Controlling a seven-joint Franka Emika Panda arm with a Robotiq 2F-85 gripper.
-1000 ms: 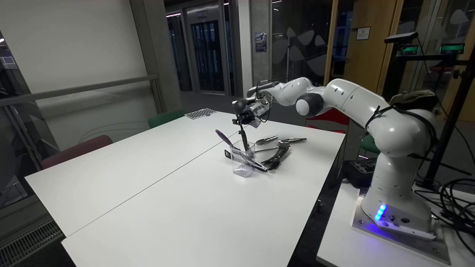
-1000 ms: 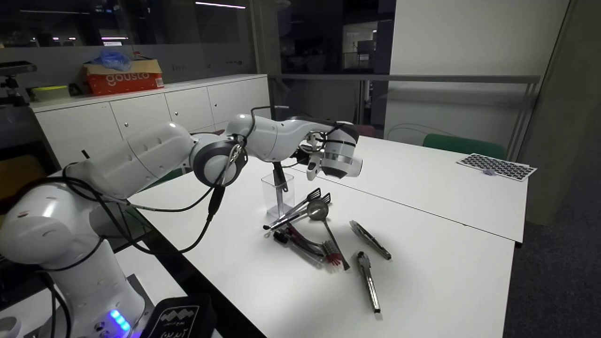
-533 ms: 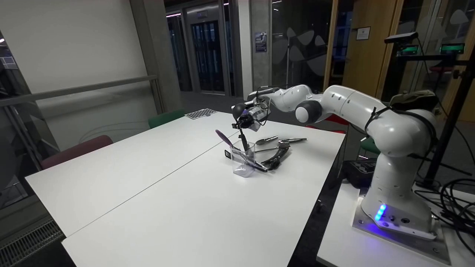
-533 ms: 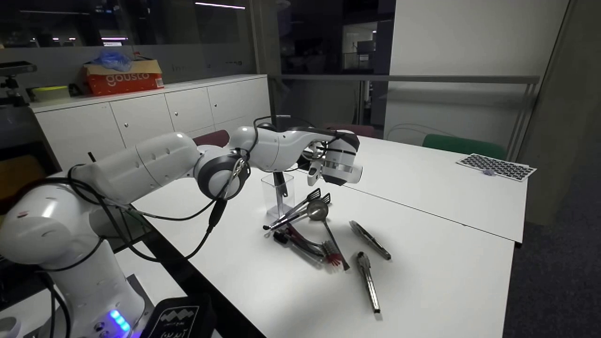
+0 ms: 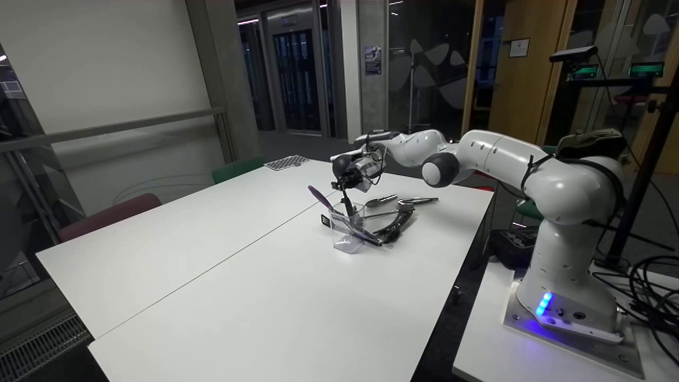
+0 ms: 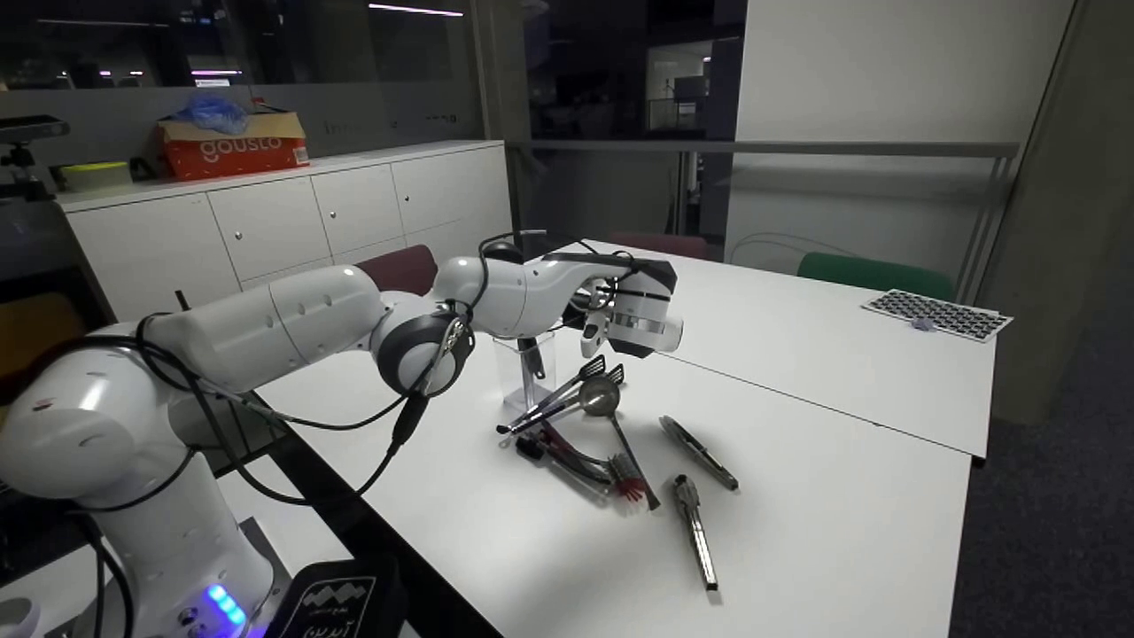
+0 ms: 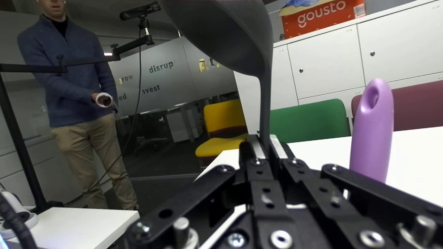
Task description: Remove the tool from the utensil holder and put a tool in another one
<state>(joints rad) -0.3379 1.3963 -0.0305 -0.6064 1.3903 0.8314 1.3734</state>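
The utensil holder (image 5: 348, 244), a clear square plastic container, stands on the white table; it also shows in an exterior view (image 6: 508, 377). A purple-handled utensil (image 5: 320, 197) leans in it; its handle shows in the wrist view (image 7: 372, 138). My gripper (image 5: 347, 183) is above the holder, shut on the neck of a dark grey ladle. The ladle (image 7: 238, 38) has its bowl up, and its handle (image 6: 533, 359) reaches down inside the holder. In the wrist view, the fingertips (image 7: 266, 147) pinch the ladle's neck. The arm hides the gripper in an exterior view.
Beside the holder lie slotted turners (image 6: 567, 394), a metal strainer ladle (image 6: 600, 396) and a red-bristled brush (image 6: 627, 483). Two tongs (image 6: 700, 454) (image 6: 698, 536) lie farther off. A checkered board (image 6: 937, 315) is at the table's far corner. A person (image 7: 79, 86) stands beyond the table.
The arm and gripper have moved down, and the ladle has gone lower, with more of its handle inside the holder. The holder and loose utensils have not moved.
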